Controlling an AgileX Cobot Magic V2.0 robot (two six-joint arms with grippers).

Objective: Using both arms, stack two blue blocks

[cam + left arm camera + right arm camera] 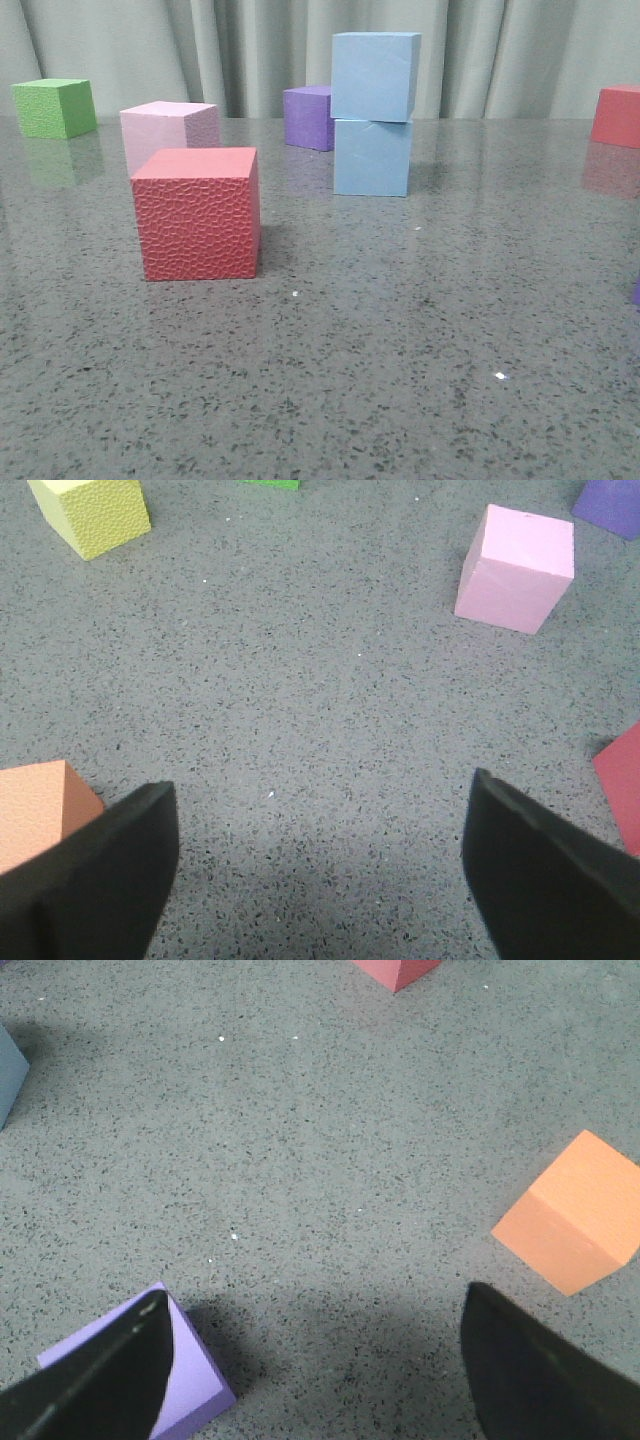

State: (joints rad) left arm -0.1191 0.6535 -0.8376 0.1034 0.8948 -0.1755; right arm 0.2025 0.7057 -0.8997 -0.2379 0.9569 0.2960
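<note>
Two pale sky-blue blocks stand stacked at the back middle of the table. The upper blue block (374,76) rests on the lower blue block (372,158) and is turned a little relative to it. Neither gripper touches them, and no gripper shows in the front view. My left gripper (320,815) hangs open over bare tabletop, with nothing between its black fingers (100,880). My right gripper (318,1305) is open too, over bare table. A blue-grey corner (8,1075) at the edge of the right wrist view may be one of the blue blocks.
In front stand a red textured cube (198,212), a pale pink cube (168,125), a green cube (54,107), a purple cube (308,117) behind the stack and a red cube (617,115). A lilac cube (195,1385) sits below my right gripper's finger, with an orange cube (575,1215) nearby. A salmon cube (35,810) lies beside my left finger.
</note>
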